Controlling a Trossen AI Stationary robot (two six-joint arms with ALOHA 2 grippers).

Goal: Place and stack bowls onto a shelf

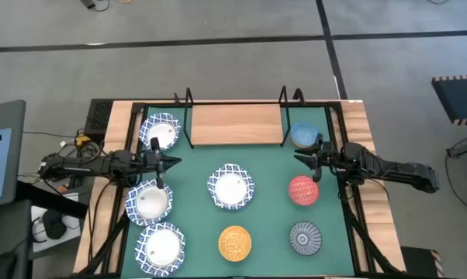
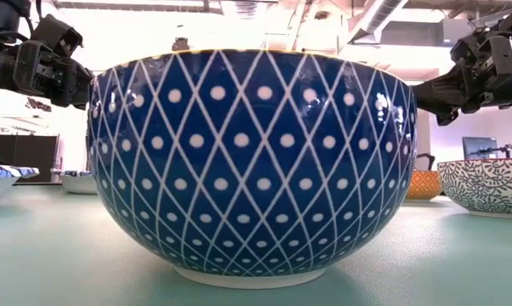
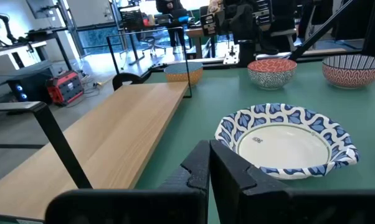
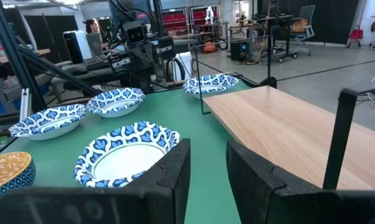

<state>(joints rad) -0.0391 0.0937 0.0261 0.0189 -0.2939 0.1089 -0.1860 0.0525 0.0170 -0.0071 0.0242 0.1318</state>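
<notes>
While all eight bowls sit on the green mat, we find the shelf bare at the upper centre of the high view. The left gripper is clenched on nothing and hangs at left centre, between two of the large white bowls and. The right gripper stands part-open and empty at right centre, between the light blue bowl and the red bowl.

We judge the chief risk to be a clenched left gripper descending on a bowl rim, tipping or shoving it. The shelf's black wire supports could catch an arm or a carried bowl. Thin flared rims may slip from a shallow pinch.

A large white bowl sits mid-mat below the shelf. The orange-yellow bowl, dark grey bowl and fourth white bowl line the lower edge.
</notes>
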